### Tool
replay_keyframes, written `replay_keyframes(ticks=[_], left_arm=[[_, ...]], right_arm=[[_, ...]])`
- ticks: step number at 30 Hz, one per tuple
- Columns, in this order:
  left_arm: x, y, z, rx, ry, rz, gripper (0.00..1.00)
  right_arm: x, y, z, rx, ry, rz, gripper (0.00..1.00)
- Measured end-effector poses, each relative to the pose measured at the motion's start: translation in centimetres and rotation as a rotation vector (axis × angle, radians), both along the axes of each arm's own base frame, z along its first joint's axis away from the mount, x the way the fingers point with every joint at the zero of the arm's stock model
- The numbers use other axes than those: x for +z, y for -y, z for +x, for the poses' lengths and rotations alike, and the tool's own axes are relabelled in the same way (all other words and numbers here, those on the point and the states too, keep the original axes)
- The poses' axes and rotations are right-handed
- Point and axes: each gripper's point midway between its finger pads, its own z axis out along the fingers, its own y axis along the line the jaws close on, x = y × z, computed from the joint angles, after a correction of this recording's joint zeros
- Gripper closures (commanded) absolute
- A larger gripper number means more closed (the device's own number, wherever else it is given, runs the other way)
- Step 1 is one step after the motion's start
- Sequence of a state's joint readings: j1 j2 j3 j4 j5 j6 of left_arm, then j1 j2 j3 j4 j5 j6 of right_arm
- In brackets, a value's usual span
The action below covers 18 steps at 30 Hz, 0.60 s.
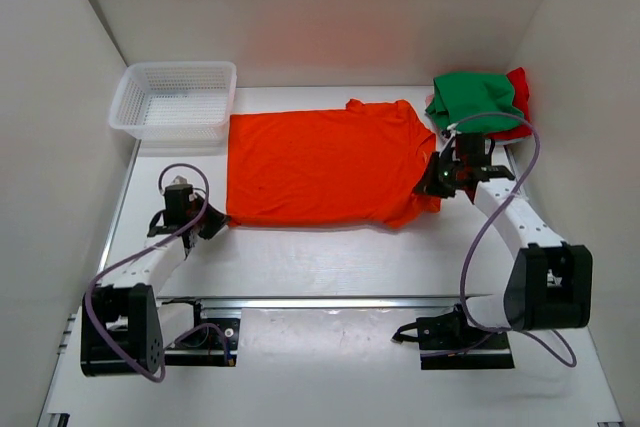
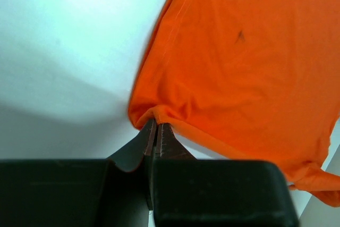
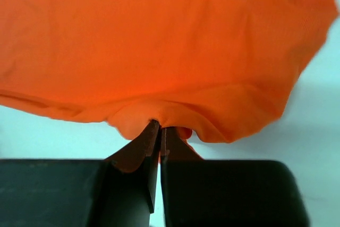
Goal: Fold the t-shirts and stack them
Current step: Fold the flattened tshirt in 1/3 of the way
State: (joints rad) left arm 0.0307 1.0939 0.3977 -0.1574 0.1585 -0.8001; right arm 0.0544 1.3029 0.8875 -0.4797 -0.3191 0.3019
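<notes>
The orange t-shirt [image 1: 325,167] lies spread across the middle of the table, hem to the left, collar end to the right. My left gripper [image 1: 217,222] is shut on its near left hem corner [image 2: 151,114]. My right gripper [image 1: 432,187] is shut on the cloth at its right end; in the right wrist view the fingertips [image 3: 158,128] pinch a fold of orange cloth [image 3: 159,51]. The green t-shirt [image 1: 475,99] sits bunched at the back right on top of the red t-shirt [image 1: 518,107], of which only an edge shows.
A white mesh basket [image 1: 175,99] stands at the back left, next to the orange shirt's far left corner. White walls close in the left, back and right sides. The arm bases and a metal rail [image 1: 330,302] are at the near edge.
</notes>
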Motion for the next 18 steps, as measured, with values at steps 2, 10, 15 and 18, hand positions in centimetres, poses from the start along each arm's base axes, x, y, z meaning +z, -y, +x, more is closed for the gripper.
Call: replay_keyframes(ticks=[2, 10, 15, 18], left_arm=[[0.6, -0.1, 1.3, 0.002, 0.009, 0.002, 1.0], [1.9, -0.4, 6.2, 0.004, 0.047, 0.003, 1.0], [0.7, -0.4, 8.0, 0.0, 0.021, -0.002, 1.0], [0.0, -0.4, 8.6, -0.01, 0.009, 0.0, 0.66]], right_arm=[[0.5, 0.1, 1.8, 0.001, 0.017, -0.003, 1.0], [1.3, 0.5, 7.5, -0.002, 0.044, -0.004, 1.0], [0.8, 0.6, 10.8, -0.004, 0.04, -0.005, 1.0], [0.3, 0.6, 12.6, -0.002, 0.04, -0.007, 0.86]])
